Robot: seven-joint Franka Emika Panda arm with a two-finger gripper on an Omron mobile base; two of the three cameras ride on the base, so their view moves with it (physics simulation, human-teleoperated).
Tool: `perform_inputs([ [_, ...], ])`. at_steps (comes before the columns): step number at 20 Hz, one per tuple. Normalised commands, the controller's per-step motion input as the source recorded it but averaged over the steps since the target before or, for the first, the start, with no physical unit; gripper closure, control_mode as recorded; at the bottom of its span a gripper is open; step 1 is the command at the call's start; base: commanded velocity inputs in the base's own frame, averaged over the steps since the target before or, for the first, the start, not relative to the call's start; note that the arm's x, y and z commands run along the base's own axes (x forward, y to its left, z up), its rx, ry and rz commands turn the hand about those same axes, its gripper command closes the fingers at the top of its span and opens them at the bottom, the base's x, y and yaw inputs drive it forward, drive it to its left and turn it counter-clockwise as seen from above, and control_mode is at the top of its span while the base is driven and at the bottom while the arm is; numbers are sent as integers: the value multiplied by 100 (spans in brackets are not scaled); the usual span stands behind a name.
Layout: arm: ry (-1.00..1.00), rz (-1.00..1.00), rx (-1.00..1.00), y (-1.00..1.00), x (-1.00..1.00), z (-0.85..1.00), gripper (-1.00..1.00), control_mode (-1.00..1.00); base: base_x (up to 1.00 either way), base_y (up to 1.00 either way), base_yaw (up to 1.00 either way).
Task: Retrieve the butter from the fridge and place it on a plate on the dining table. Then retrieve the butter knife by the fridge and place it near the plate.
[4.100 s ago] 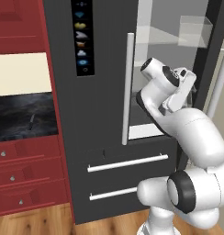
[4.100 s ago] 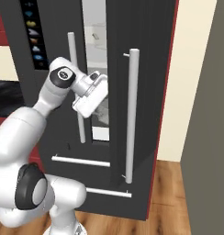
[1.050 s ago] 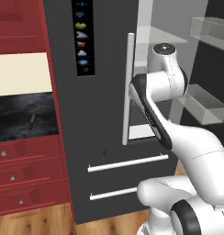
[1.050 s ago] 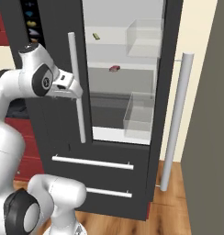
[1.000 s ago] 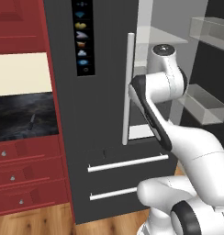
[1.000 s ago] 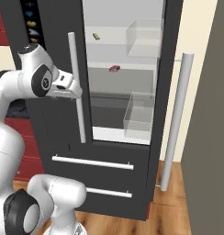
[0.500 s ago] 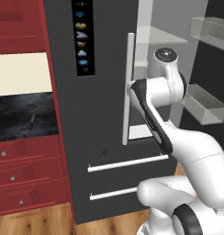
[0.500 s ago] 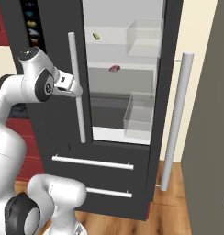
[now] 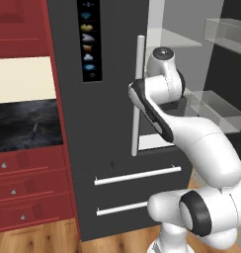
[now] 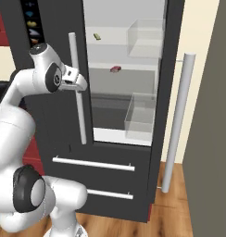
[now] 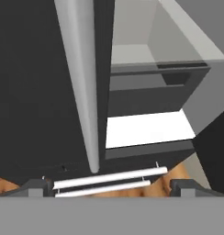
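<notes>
Butter (image 10: 97,36): one small pale yellow-olive stick, lying on the top white shelf inside the open right half of the fridge (image 10: 45,28), toward the shelf's left end, well above my gripper (image 10: 81,84). Fridge: tall, matte dark grey body; long pale cylindrical bar handles, one upright on the closed left door (image 9: 138,94) and one on the swung-open right door (image 10: 178,121); two drawers (image 9: 137,176) at the bottom with horizontal pale bars; a narrow black icon panel (image 9: 89,39) set in the left door. Interior: flat white shelves, smooth grey back wall, clear boxy bins (image 10: 145,31) on the right side, one high and one lower. Tiny red item (image 10: 116,69): on the second shelf, below and right of the butter. Gripper: just beside the left door's bar handle, at the edge of the open compartment; in the hand view my two dark fingertips (image 11: 36,185) stand wide apart at the bottom corners, with nothing between them, and the handle's lower end and drawer bars lie ahead. Butter knife (image 9: 34,130): slim, dark grey, lying on the black marble-look counter (image 9: 23,126) left of the fridge. Surroundings: red cabinets with knobbed drawers (image 9: 28,190), cream wall panel, wooden floor.
</notes>
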Motion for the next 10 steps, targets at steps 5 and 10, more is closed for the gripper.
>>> perform_inputs([
  [5,1,2,0,5,48,0,-100,-100,0,0,0],
  [10,-13,2,0,9,33,0,-100,-100,0,0,0],
])
